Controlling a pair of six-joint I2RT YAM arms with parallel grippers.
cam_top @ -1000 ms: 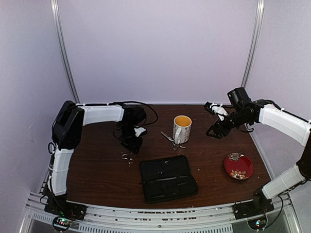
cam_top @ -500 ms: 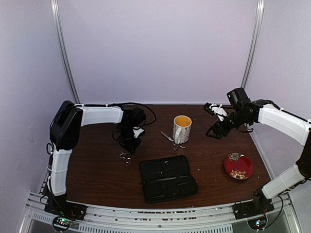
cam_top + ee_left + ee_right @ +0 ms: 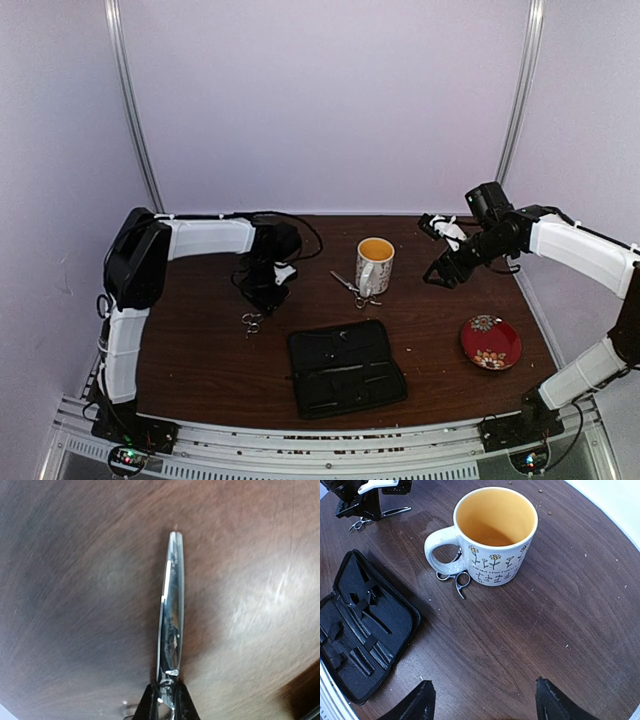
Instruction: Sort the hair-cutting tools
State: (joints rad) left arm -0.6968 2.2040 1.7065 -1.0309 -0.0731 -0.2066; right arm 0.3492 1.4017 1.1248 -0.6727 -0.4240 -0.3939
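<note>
Two black left fingers (image 3: pixel 150 706) are pinched tight on a slim, mirror-bright pair of silver scissors (image 3: pixel 171 615). The blades are closed and point out along the dark wood-grain surface (image 3: pixel 75 580), left of the open black zip case (image 3: pixel 345 368). The right fingers (image 3: pixel 422 702) are spread wide, gripping nothing. A second pair of scissors (image 3: pixel 456 578) lies against the one glossy white flowered mug (image 3: pixel 495 535), its rings by the handle. One round red floral plate (image 3: pixel 490 342) sits well apart on the right.

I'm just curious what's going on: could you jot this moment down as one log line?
left hand: shut on scissors | right hand: open, empty, near mug | second scissors: beside mug | case: open
</note>
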